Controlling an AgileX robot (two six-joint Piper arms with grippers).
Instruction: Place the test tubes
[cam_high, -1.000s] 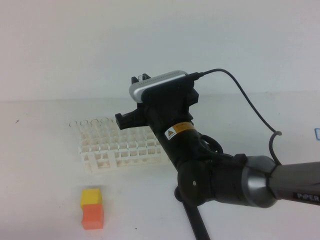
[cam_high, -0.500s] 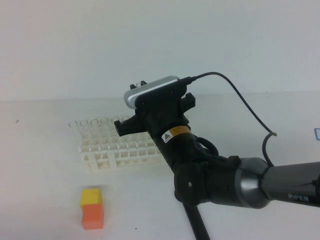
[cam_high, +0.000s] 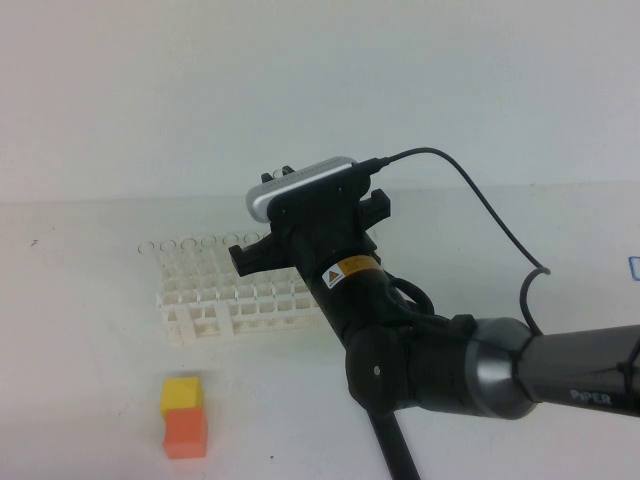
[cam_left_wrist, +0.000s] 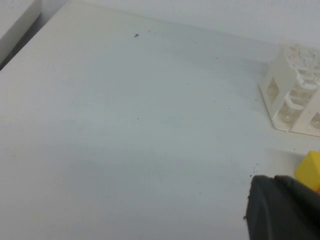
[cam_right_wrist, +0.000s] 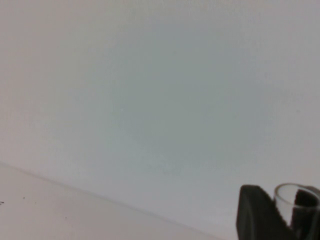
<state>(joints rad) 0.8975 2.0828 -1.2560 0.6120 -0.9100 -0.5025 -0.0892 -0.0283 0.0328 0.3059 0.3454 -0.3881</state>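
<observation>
A white test tube rack (cam_high: 240, 295) stands on the white table left of centre, several clear tubes along its back row. My right gripper (cam_high: 282, 172) is raised over the rack's right end, mostly hidden behind its wrist camera. In the right wrist view the right gripper (cam_right_wrist: 281, 206) is shut on a clear glass test tube (cam_right_wrist: 286, 196) whose open rim shows between the dark fingers (cam_right_wrist: 254, 212). My left gripper (cam_left_wrist: 280, 186) shows only in the left wrist view, low over bare table, its fingertips together and holding nothing. The rack's end (cam_left_wrist: 295, 95) lies beyond it.
A yellow block (cam_high: 182, 393) sits right behind an orange block (cam_high: 186, 432) near the front left, and the yellow block (cam_left_wrist: 311, 170) is close beside the left gripper. The right arm's black cable (cam_high: 500, 230) loops over the right side. A blue item (cam_high: 634, 267) is at the right edge.
The right wrist has moved a little left and lower over the rack's right end, still holding the tube. Rack and blocks have not moved.
</observation>
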